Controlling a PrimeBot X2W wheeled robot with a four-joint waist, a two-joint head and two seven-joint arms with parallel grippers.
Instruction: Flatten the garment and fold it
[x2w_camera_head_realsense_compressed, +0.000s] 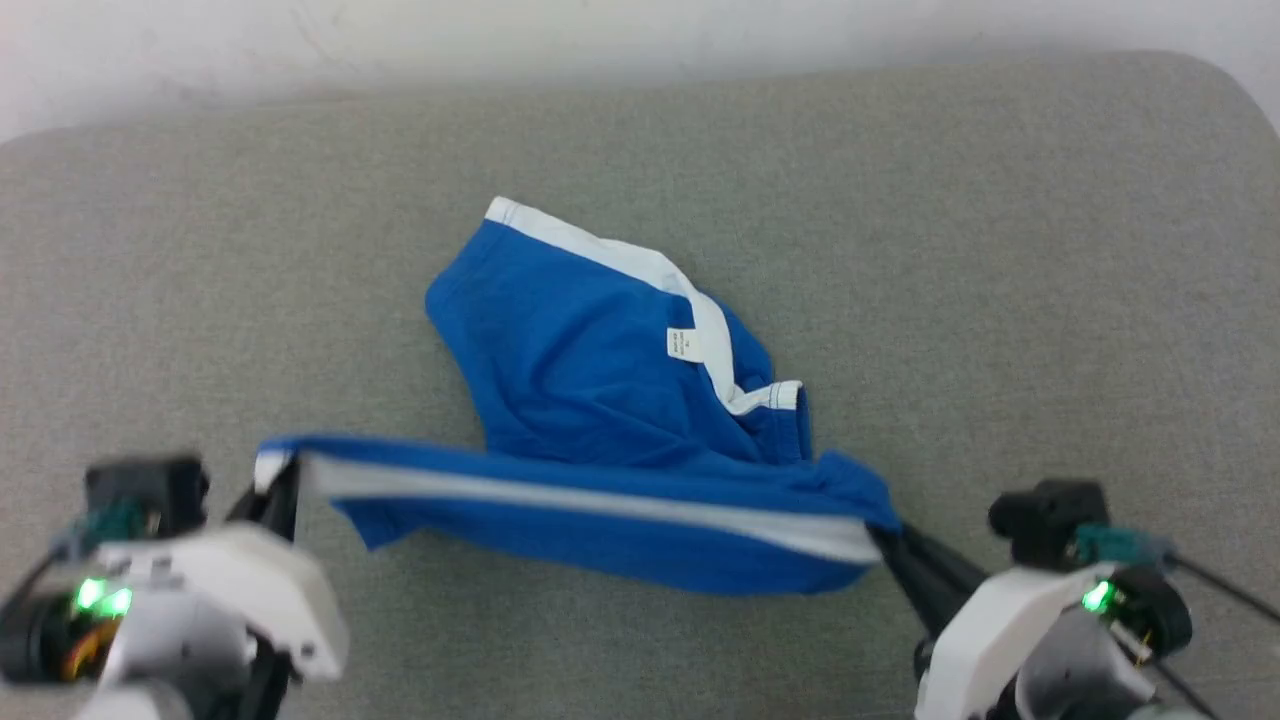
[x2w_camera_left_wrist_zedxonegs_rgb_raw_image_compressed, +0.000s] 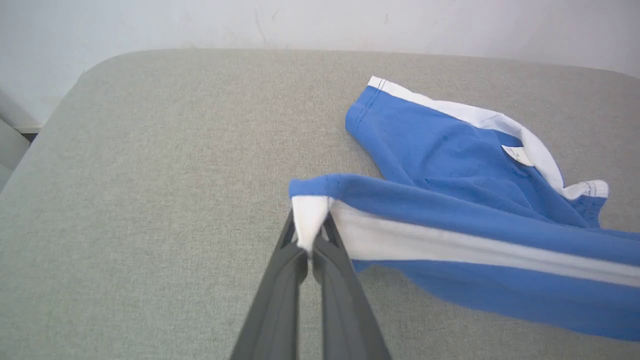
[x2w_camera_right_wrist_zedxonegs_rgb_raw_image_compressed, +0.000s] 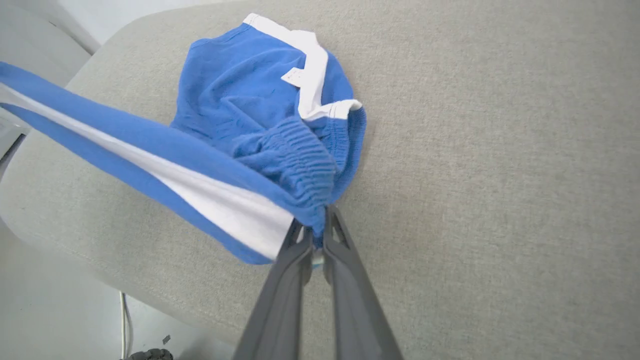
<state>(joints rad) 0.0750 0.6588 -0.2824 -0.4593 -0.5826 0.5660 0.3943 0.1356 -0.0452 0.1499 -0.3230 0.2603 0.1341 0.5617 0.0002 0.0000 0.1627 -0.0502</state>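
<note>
Stretching between left gripper (x2w_camera_left_wrist_zedxonegs_rgb_raw_image_compressed: 311, 239) and right gripper (x2w_camera_right_wrist_zedxonegs_rgb_raw_image_compressed: 316, 236), one rumpled blue, white-striped garment (x2w_camera_head_realsense_compressed: 590, 370) is being pinched by both jaws.

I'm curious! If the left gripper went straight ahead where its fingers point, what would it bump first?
The shorts: the left gripper pinches their white corner. Beyond, probably the grey cushion, though depth is unclear.

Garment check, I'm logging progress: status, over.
Left end effector shut on garment corner; right end effector shut on waistband. Far half crumpled on grey surface. Nothing obstructing.
</note>
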